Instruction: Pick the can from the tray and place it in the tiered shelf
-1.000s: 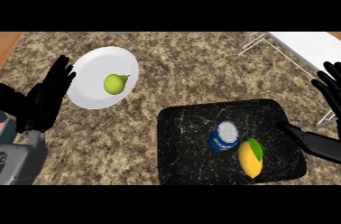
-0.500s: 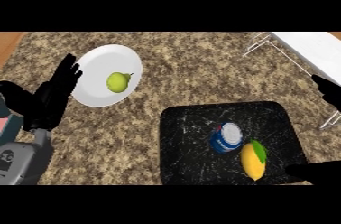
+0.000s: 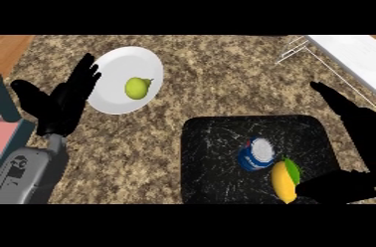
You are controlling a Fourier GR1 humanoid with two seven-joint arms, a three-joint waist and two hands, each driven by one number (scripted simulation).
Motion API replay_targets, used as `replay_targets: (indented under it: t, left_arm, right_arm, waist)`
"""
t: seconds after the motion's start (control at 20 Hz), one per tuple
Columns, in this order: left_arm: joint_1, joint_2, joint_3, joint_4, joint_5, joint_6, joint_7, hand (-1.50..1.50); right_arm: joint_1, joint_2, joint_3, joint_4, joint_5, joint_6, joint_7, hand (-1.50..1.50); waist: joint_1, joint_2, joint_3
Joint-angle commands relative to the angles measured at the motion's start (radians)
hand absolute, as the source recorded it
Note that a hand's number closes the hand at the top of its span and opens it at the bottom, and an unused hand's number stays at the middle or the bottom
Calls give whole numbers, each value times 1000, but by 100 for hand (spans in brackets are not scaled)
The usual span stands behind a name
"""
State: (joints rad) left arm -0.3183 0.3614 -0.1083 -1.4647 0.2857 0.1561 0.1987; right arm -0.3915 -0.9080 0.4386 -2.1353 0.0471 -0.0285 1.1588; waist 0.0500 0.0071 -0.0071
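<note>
Granite counter (image 3: 213, 86): blue can (image 3: 255, 153) on black tray (image 3: 220, 156), label unreadable; both hands released.

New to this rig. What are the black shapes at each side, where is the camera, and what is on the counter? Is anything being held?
The view is from the robot's head, looking steeply down at a speckled counter. The black shapes are its hands: the left hand rests open beside a white plate with a pear on it; the right hand is open at the right edge. A black tray holds a blue can and a mango. The white tiered shelf sits top right. Nothing is held.
</note>
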Motion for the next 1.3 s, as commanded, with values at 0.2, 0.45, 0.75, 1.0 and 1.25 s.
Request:
replay_targets:
  t: [0.2, 0.45, 0.75, 1.0, 1.25]
  left_arm:
    - [39, -12, -4, 1, -22, 7, -22, 0]
    - [31, -16, 9, 24, -26, 8, -28, 0]
    - [6, 4, 42, 28, -17, -2, -16, 0]
    - [40, -6, 39, 20, -16, -12, -23, 0]
    - [31, -25, 37, 18, -42, 21, -23, 0]
  right_arm:
    - [-154, 112, 205, 127, 53, 93, 319, -150]
    - [-228, 161, 258, 218, 55, 135, 328, -150]
    - [-267, 242, 321, 312, 68, 134, 329, -150]
    - [-233, 296, 364, 338, 111, 105, 329, -150]
    - [-257, 325, 326, 362, 104, 145, 329, -150]
  waist:
    - [-10, -9, 1]
    - [-30, -8, 1]
    - [-43, -10, 2]
    - [-55, -15, 3]
    - [-63, -14, 3]
